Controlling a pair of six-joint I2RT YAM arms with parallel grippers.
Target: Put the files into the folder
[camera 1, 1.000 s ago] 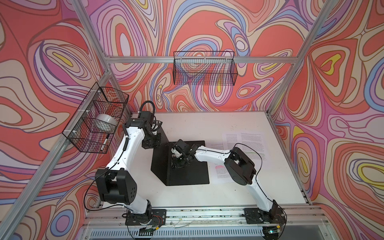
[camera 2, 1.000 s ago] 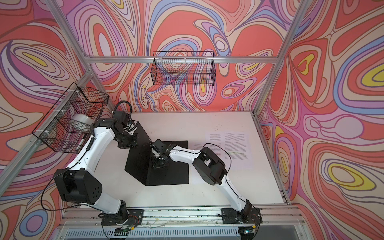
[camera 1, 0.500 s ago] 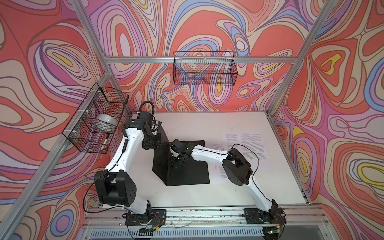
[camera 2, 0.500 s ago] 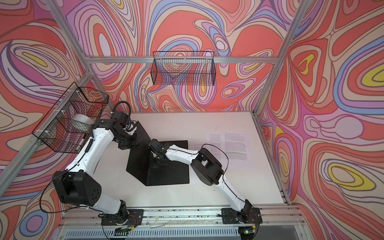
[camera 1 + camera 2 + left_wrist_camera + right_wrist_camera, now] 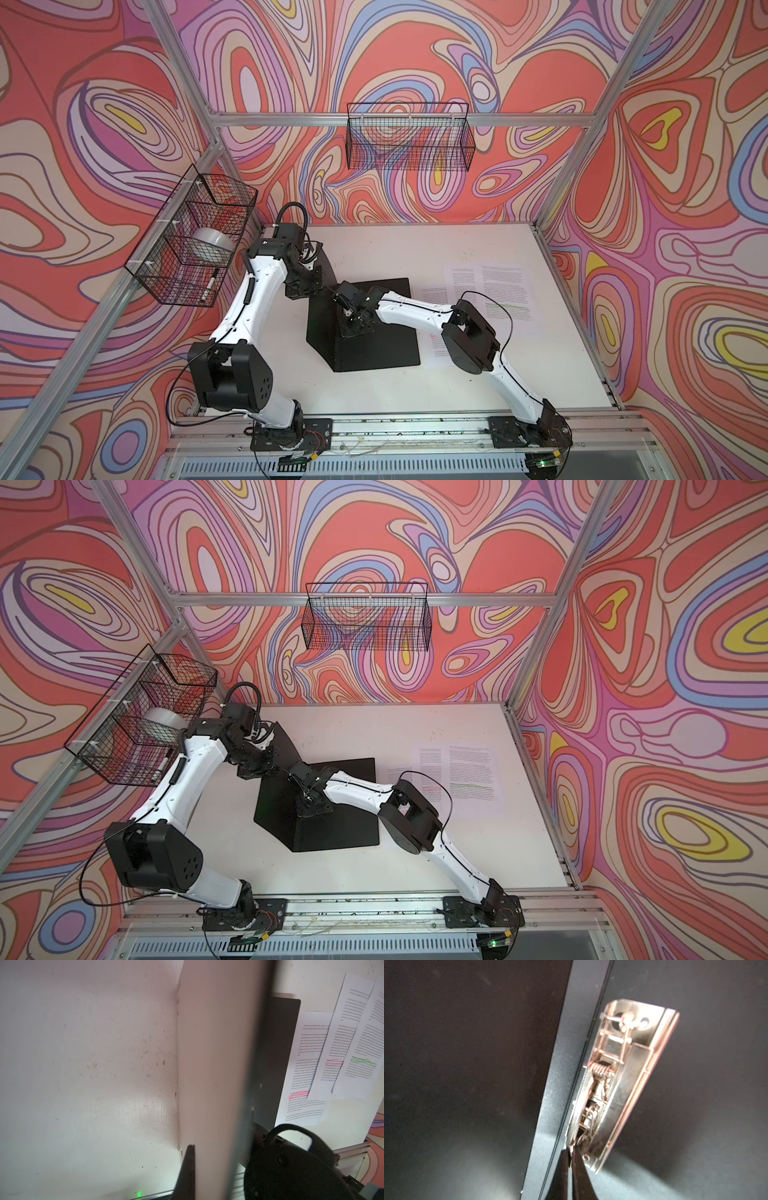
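Back basket point(image 5: 409, 137) on the far wall; side basket point(image 5: 174, 266) holding white bowl point(image 5: 212, 245) and marker point(image 5: 210, 284); scuffed white tabletop point(image 5: 374, 386).

The folder point(image 5: 376, 347) lies at the middle of the table point(image 5: 374, 399), with the files point(image 5: 505, 286) overlapping one another just right of it.

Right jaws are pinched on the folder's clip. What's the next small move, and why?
Probably raise the lever of the clip with the right gripper to open it. Its jaws are shut on the lever's tip, the left gripper holds the folder open, and the papers lie loose on the table beside it.
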